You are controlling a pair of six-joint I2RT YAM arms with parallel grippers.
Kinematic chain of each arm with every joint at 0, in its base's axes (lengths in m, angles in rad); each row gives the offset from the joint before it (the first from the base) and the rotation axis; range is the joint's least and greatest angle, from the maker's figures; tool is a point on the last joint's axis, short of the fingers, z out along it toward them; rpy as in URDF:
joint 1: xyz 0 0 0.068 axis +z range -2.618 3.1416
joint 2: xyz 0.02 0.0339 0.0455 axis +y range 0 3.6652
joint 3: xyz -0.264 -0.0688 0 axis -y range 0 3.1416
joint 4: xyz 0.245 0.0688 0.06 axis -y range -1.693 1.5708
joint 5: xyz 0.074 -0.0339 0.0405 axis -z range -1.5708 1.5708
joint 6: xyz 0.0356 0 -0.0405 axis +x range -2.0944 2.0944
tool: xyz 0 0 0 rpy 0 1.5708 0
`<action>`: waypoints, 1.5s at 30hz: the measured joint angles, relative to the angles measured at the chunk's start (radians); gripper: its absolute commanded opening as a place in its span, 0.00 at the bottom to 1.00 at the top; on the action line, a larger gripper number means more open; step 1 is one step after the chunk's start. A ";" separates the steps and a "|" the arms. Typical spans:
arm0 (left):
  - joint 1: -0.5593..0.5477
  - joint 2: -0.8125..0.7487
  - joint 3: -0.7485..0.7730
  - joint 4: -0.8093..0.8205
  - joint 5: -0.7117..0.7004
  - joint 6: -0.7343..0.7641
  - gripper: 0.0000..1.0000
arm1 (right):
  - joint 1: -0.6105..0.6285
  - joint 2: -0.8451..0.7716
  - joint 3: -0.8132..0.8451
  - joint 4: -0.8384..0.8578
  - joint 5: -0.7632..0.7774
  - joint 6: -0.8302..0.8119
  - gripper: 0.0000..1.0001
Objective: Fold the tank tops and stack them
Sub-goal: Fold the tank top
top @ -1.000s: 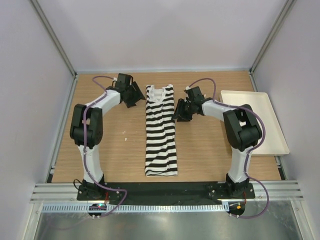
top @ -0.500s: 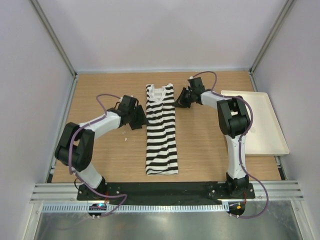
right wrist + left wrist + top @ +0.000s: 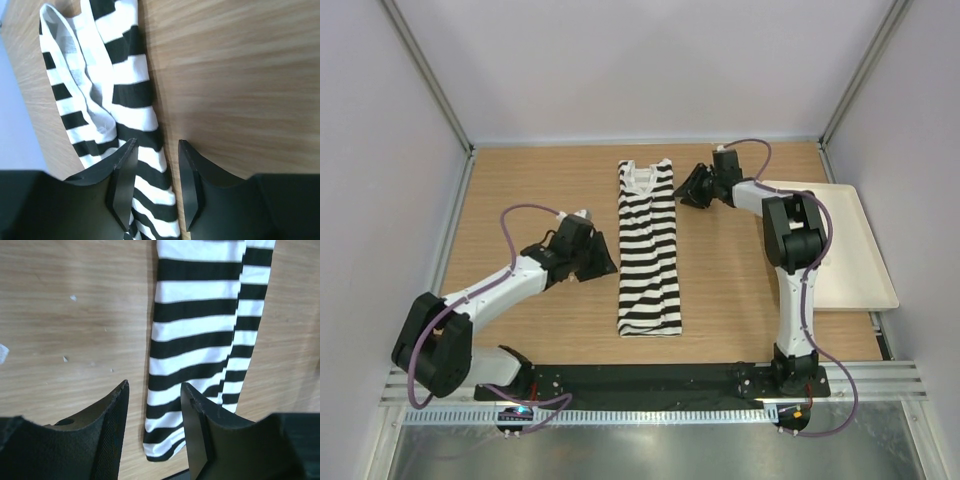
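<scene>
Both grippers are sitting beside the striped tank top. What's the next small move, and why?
Probably open both wider and move them toward the hem. The left gripper and right gripper are open, each straddling a long edge of the tank top, which lies folded in a narrow strip, so a crosswise fold looks next.

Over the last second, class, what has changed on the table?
The left gripper swung nearer, from the neckline to the middle of the tank top's left edge. The right gripper moved farther, beside the shoulder. The tank top shifted slightly away and rightward. The tray stayed put.
</scene>
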 measured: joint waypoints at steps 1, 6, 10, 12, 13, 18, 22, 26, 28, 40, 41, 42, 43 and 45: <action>-0.013 -0.011 -0.007 -0.006 -0.003 -0.003 0.47 | -0.001 -0.016 -0.021 0.002 0.005 -0.008 0.45; -0.102 -0.038 -0.044 -0.032 -0.018 -0.031 0.59 | 0.004 -0.180 -0.216 -0.059 0.023 -0.069 0.45; -0.174 -0.050 -0.072 -0.046 -0.044 -0.066 0.66 | 0.031 -0.379 -0.419 -0.119 0.038 -0.126 0.45; -0.212 -0.061 -0.091 -0.049 -0.058 -0.087 0.66 | 0.058 -0.497 -0.518 -0.151 0.047 -0.154 0.46; -0.228 -0.064 -0.098 -0.050 -0.063 -0.100 0.65 | 0.066 -0.534 -0.544 -0.165 0.047 -0.165 0.46; -0.285 -0.058 -0.124 -0.041 -0.066 -0.146 0.58 | 0.093 -0.639 -0.594 -0.217 0.040 -0.212 0.44; -0.312 -0.047 -0.149 -0.028 -0.070 -0.184 0.54 | 0.101 -0.642 -0.594 -0.232 0.029 -0.223 0.44; -0.328 -0.047 -0.182 -0.016 -0.079 -0.212 0.48 | 0.163 -0.642 -0.594 -0.235 0.025 -0.223 0.45; -0.332 -0.047 -0.196 -0.013 -0.079 -0.221 0.45 | 0.187 -0.642 -0.594 -0.235 0.022 -0.223 0.43; -0.380 -0.046 -0.245 0.077 -0.068 -0.294 0.39 | 0.219 -0.456 -0.405 -0.222 0.021 -0.219 0.45; -0.390 -0.045 -0.248 0.088 -0.068 -0.299 0.36 | 0.219 -0.429 -0.372 -0.220 0.022 -0.218 0.45; -0.400 -0.043 -0.252 0.098 -0.068 -0.310 0.35 | 0.219 -0.406 -0.344 -0.220 0.023 -0.217 0.45; -0.409 -0.042 -0.257 0.109 -0.068 -0.318 0.33 | 0.219 -0.377 -0.308 -0.215 0.023 -0.216 0.45; -0.418 -0.037 -0.265 0.128 -0.064 -0.333 0.26 | 0.218 -0.323 -0.246 -0.201 0.025 -0.211 0.45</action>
